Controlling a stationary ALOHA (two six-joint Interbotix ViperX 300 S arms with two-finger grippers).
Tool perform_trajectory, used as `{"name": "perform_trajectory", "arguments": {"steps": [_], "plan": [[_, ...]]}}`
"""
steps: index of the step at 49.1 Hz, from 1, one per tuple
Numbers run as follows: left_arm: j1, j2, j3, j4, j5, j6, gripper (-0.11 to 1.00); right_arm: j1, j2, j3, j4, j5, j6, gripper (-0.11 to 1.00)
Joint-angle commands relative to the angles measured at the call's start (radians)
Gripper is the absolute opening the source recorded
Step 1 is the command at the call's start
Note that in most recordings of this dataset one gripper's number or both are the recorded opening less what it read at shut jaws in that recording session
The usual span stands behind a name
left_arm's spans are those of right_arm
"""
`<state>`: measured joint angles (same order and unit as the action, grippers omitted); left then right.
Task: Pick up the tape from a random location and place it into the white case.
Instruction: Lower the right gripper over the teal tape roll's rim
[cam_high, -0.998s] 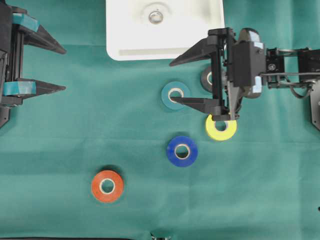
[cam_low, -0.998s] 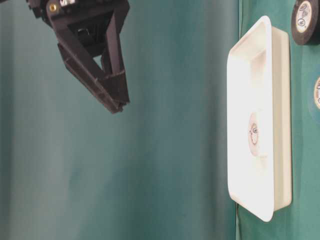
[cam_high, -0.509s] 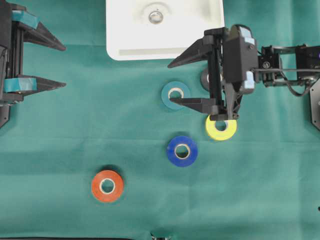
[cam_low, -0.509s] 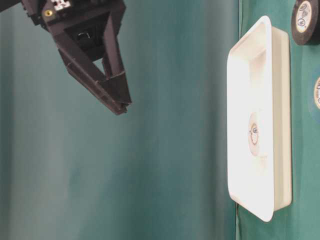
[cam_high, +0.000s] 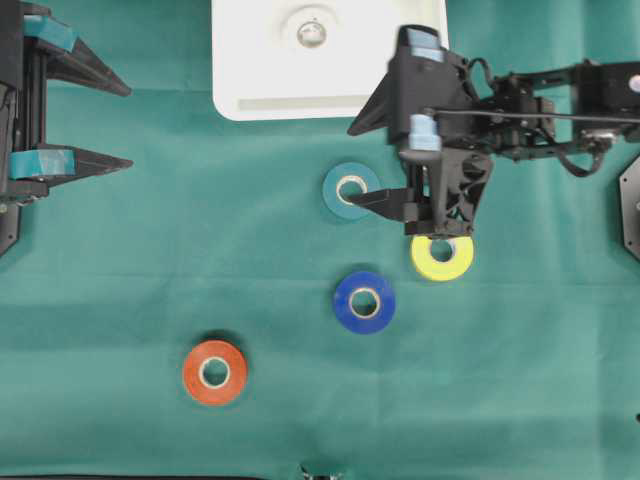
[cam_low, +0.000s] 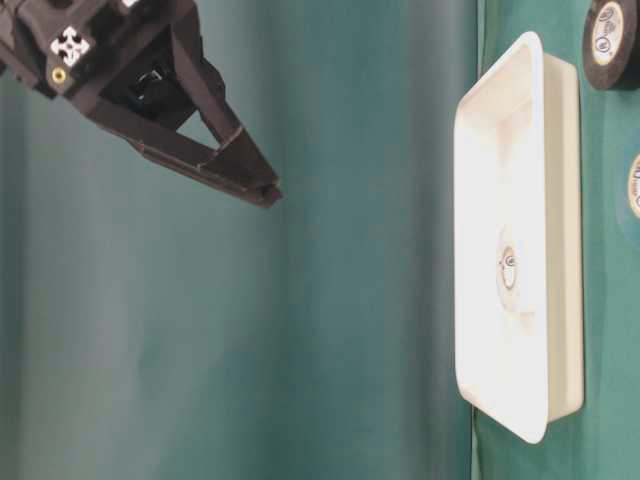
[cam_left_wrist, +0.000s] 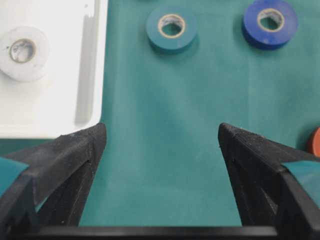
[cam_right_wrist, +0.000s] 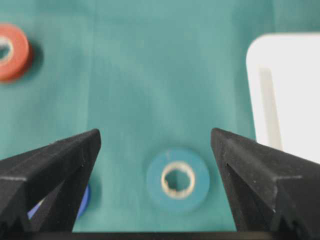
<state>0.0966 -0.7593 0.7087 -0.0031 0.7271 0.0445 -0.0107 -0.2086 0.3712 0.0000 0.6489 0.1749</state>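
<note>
The white case (cam_high: 240, 60) lies at the top centre with a white tape roll (cam_high: 298, 22) inside it. On the green cloth below it lies a teal tape (cam_high: 335, 195). My right gripper (cam_high: 353, 165) hangs open over the cloth just right of the teal roll, tilted downward, with nothing between its fingers. In the right wrist view the teal tape (cam_right_wrist: 202, 179) lies flat between and just behind the spread fingertips of that gripper (cam_right_wrist: 155, 132), with the case (cam_right_wrist: 290, 90) at the right. My left gripper (cam_high: 128, 135) stands open and empty at the far left.
A blue tape (cam_high: 347, 312), a yellow tape (cam_high: 460, 262) partly under the right arm, and a red tape (cam_high: 195, 385) also lie on the cloth. A black tape (cam_low: 625, 45) shows only in the table-level view, beside the case (cam_low: 560, 200).
The right gripper has swung left and tipped its fingers down toward the teal tape, and its arm now covers the black roll. The left gripper has not moved.
</note>
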Motion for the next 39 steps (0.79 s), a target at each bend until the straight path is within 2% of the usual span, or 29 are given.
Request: {"name": "perform_trajectory", "arguments": {"steps": [1,12,19,39], "plan": [[0.005,0.000,-0.015,-0.002,-0.009,0.000,0.90,0.000,0.012,-0.081,0.005,0.103,0.005,0.93],[0.005,0.002,-0.015,-0.002,-0.018,-0.002,0.90,-0.002,0.081,-0.196,0.014,0.299,0.005,0.93],[0.005,0.002,-0.015,-0.002,-0.018,-0.002,0.90,-0.002,0.110,-0.236,0.018,0.367,-0.002,0.93],[0.021,0.002,-0.017,-0.002,-0.020,-0.002,0.90,0.000,0.114,-0.239,0.018,0.394,-0.003,0.93]]}}
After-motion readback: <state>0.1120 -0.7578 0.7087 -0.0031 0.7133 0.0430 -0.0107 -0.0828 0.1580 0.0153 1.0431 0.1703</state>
